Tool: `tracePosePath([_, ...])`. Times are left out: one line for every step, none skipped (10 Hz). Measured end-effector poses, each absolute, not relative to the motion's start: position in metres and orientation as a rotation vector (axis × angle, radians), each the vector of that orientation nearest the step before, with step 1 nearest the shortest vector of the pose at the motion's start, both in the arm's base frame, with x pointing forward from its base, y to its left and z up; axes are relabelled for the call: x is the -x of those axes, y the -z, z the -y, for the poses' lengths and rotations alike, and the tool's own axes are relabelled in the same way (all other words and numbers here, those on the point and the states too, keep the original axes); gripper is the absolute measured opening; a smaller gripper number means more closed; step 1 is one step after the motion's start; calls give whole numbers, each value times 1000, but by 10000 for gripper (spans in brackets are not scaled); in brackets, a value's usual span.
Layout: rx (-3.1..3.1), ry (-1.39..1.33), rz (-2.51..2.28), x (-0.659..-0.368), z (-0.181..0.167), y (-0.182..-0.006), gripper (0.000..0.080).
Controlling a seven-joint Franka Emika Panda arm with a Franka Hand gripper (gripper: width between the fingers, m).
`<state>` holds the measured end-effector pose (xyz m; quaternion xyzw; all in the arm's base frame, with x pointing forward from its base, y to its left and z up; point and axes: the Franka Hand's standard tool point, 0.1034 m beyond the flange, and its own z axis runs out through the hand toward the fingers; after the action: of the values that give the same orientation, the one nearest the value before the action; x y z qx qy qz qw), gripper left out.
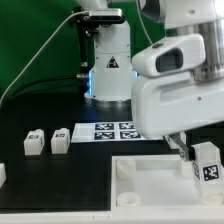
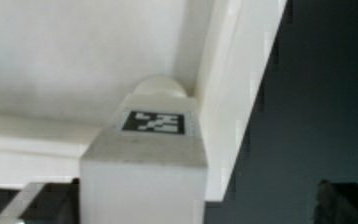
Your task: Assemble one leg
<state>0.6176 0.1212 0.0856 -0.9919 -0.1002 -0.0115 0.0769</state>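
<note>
One leg, a small white block with a black-and-white tag, stands at the right corner of the large white panel. In the wrist view the leg points its far end at the panel's rounded corner socket. My gripper sits around the leg. In the wrist view my gripper has one dark finger right beside the leg. The other finger stands clearly apart from it, so the jaws are open. Whether the leg's end is seated in the socket is hidden.
Two more legs lie on the black table at the exterior view's left, and a third shows at the left edge. The marker board lies in front of the arm's base. A green backdrop is behind.
</note>
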Motion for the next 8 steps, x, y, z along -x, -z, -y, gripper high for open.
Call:
tracePosePath([2966, -75, 310, -608, -122, -79, 649])
tracePosePath([2967, -29, 311, -613, -120, -78, 649])
tracePosePath([2968, -28, 306, -613, -118, -78, 649])
tracePosePath([2968, -28, 307, -612, -118, -77, 649])
tracePosePath([2968, -28, 308, -612, -118, -77, 525])
tracePosePath([2968, -28, 308, -612, -118, -77, 389])
tracePosePath([2970, -26, 308, -613, -117, -78, 389])
tracePosePath([2974, -25, 302, -613, -114, -77, 300])
